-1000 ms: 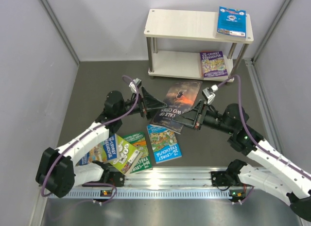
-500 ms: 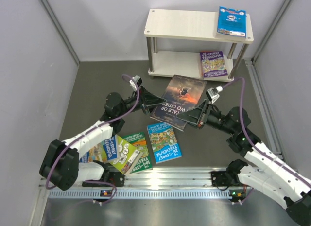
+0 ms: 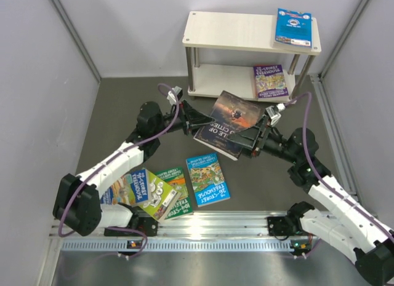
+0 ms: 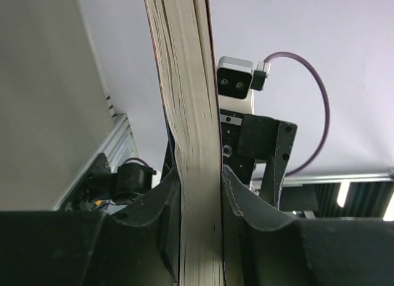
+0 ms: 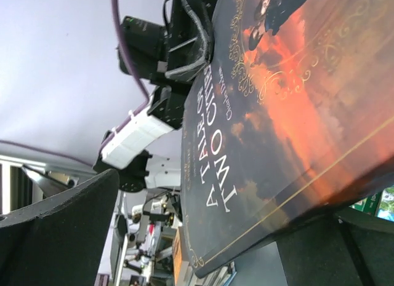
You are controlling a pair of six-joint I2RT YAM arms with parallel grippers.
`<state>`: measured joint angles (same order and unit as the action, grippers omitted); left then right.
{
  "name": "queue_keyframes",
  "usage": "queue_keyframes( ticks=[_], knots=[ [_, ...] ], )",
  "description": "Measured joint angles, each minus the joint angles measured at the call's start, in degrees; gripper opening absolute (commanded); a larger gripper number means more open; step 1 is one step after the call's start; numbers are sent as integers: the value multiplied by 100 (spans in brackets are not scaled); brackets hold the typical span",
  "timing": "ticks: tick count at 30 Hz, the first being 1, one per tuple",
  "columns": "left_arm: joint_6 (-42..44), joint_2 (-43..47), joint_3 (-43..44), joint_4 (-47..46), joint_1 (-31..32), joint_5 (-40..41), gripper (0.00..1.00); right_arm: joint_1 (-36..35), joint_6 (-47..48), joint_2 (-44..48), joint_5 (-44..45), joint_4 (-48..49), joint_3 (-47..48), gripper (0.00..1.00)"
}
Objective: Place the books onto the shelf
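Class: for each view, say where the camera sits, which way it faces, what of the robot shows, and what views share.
Top external: above and behind the robot, facing down; shows the left gripper and right gripper at a dark book, shelf beyond.
Left wrist: on that wrist, looking along its fingers, clamped on the book's page edge.
Right wrist: on that wrist, facing the book's cover; own fingers apart.
Shared: the dark book, in all three.
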<state>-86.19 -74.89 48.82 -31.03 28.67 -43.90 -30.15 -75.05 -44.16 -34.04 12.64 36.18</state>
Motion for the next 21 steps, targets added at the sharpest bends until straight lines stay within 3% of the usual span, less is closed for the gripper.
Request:
queue_keyframes(
  ticks=[3, 7, 13, 21],
  knots=[
    [369, -9, 433, 907, 15, 306, 0, 74, -9, -170, 79, -37, 52, 100],
    [597, -7, 798, 1458, 37, 876, 0, 76, -282, -153, 282, -11, 52, 100],
    [874, -7, 1578, 2575, 35, 1856, 0, 76, -868, 269, 1180, -26, 48, 100],
    [1139, 9, 2000, 2907, 92, 2597, 0, 76, -942, -236, 1993, -236, 686, 100]
  ],
)
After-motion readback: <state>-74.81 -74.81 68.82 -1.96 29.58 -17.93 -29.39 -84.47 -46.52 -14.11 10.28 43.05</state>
